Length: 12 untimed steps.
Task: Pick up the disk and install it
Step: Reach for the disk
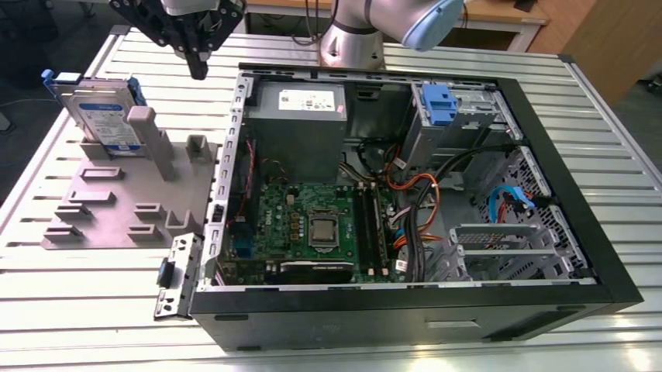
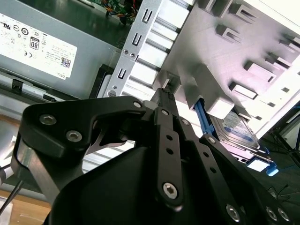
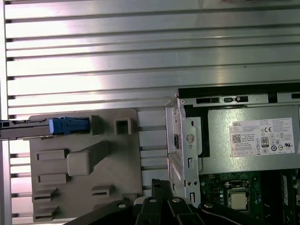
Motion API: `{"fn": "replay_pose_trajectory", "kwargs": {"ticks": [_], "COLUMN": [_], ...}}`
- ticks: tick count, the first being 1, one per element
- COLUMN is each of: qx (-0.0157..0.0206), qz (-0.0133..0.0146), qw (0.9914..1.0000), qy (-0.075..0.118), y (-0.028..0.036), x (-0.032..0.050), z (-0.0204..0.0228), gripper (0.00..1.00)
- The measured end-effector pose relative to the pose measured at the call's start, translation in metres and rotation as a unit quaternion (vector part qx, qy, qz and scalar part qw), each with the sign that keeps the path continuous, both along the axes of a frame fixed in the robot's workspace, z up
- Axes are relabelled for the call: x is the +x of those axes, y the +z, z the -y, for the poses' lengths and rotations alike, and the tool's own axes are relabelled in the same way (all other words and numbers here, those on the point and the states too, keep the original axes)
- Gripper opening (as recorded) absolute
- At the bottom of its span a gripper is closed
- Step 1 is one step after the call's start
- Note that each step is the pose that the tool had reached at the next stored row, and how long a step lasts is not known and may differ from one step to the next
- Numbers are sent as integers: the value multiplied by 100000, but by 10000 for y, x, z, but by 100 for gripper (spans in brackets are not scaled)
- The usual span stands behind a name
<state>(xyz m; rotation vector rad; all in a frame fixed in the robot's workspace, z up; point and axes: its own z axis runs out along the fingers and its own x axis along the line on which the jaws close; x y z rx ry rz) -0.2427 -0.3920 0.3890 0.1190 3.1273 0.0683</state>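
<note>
Jaws hover pressed together; disk point(image 1: 104, 115) stands upright in holder point(image 1: 104, 213), apart.

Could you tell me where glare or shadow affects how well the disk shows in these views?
First wrist view: strong glare whitens the slatted table, and the disk shows only as a thin edge. Second wrist view: the grey fixture is washed out, the gripper dark. Exterior view: even light, the case shaded inside.
</note>
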Motion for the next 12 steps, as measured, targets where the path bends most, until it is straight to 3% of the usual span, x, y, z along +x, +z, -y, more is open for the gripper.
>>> {"fn": "replay_pose_trajectory", "kwargs": {"ticks": [12], "qx": [-2], "qz": [-355], "qw": [99999], "qy": [-1], "y": [-9], "x": [-133], "z": [-8], "gripper": [11]}}
